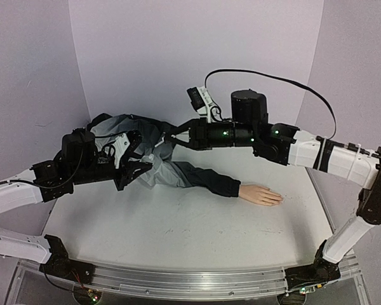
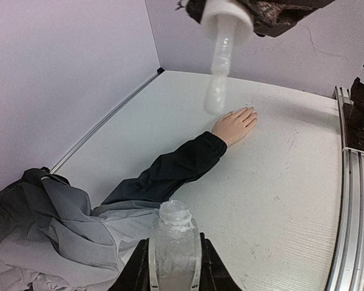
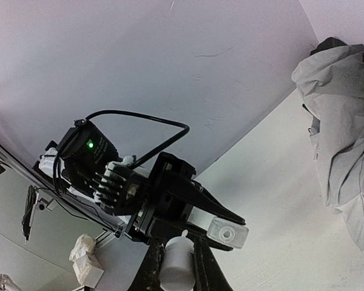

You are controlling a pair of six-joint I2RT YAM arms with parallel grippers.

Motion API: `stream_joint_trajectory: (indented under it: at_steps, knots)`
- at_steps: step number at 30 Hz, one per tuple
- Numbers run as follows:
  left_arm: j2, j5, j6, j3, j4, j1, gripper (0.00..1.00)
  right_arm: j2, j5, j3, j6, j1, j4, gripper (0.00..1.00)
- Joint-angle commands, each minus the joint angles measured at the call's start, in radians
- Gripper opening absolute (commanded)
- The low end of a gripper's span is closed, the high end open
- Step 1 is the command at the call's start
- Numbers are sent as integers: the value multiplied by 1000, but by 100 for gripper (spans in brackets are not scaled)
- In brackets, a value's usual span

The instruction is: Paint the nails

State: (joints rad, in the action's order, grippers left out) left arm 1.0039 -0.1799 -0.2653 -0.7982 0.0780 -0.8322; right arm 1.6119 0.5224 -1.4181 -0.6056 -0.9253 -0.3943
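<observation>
White-capped brush (image 2: 219, 66) is clamped tight in the right gripper (image 3: 177, 270), near above the open bottle (image 2: 175, 239) that the left gripper (image 2: 175, 270) pinches, the nails (image 2: 250, 113) well below and beyond it, so polish could drip onto the sleeve (image 2: 170, 170) in transit

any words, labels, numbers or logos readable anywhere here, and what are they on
None can be read in any view.
The bottle shows no label, the white brush cap is plain, and the grey jacket shows no logo or tag.
</observation>
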Motion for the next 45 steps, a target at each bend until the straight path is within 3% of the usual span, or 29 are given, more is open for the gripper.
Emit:
stream_joint_trajectory:
  at_steps: [1, 11, 18, 22, 27, 38, 45]
  knots:
    - [-20, 25, -16, -51, -29, 0, 0, -134, -70, 99, 7, 39, -36, 0]
    - [-34, 45, -20, -50, -29, 0, 0, -402, -377, 447, 16, 256, 290, 0]
    - [-26, 49, -22, -51, -29, 0, 0, -442, -679, 618, -88, 408, 529, 0]
    - [-16, 50, -26, -51, -30, 1, 0, -424, -805, 679, -132, 455, 572, 0]
    - [-11, 59, -32, -50, -29, 0, 0, -439, -839, 755, -122, 519, 554, 0]
    - [-17, 42, -23, -53, -29, 1, 0, -479, -637, 830, 11, 746, 404, 0]
    - [-30, 38, -23, -51, -28, -1, 0, -437, -567, 821, 62, 788, 353, 0]
